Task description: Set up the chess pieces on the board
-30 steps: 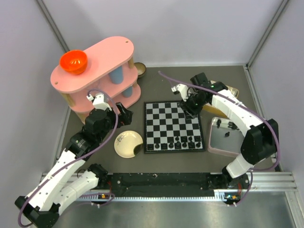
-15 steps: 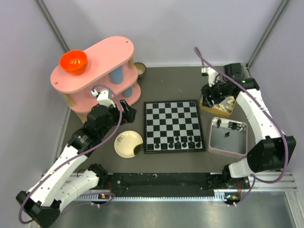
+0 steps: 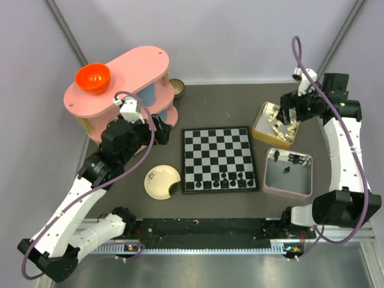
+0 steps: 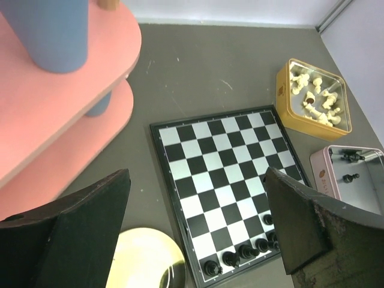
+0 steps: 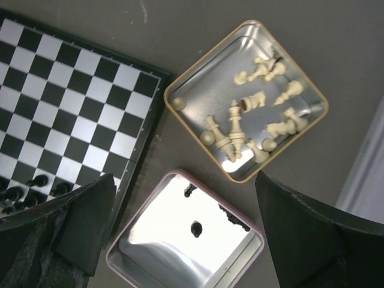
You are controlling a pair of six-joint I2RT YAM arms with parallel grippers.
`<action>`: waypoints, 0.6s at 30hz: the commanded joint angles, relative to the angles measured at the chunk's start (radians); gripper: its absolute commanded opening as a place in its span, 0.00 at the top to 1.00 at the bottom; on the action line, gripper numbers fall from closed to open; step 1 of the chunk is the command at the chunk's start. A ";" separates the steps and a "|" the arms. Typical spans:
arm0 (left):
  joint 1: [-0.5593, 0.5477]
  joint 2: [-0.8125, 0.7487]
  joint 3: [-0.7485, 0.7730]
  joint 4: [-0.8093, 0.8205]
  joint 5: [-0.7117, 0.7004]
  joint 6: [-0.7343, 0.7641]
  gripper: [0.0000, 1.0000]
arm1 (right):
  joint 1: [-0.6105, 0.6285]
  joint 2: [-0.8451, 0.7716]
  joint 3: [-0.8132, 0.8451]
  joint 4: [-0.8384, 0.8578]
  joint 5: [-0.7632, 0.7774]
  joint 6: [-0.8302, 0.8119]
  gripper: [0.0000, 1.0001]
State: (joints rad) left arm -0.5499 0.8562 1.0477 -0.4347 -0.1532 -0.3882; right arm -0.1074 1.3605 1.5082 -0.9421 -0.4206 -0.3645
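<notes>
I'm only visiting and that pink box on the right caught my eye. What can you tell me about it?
The pink tin is a shallow square box with rounded corners, a pink rim and a shiny, mirror-like metal floor. It lies flat and lidless on the dark table, just right of the chessboard and on the near side of the yellow tin. A few small black chess pieces lie inside, mostly along its far wall.
</notes>
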 commanded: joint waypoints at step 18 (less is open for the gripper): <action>0.016 0.040 0.230 -0.001 0.003 0.100 0.02 | -0.121 -0.195 -0.003 0.224 0.239 0.334 0.01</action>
State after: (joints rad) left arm -0.5381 0.8867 1.2304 -0.4744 -0.1535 -0.3027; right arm -0.2234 1.2247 1.5257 -0.8165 -0.2356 -0.1204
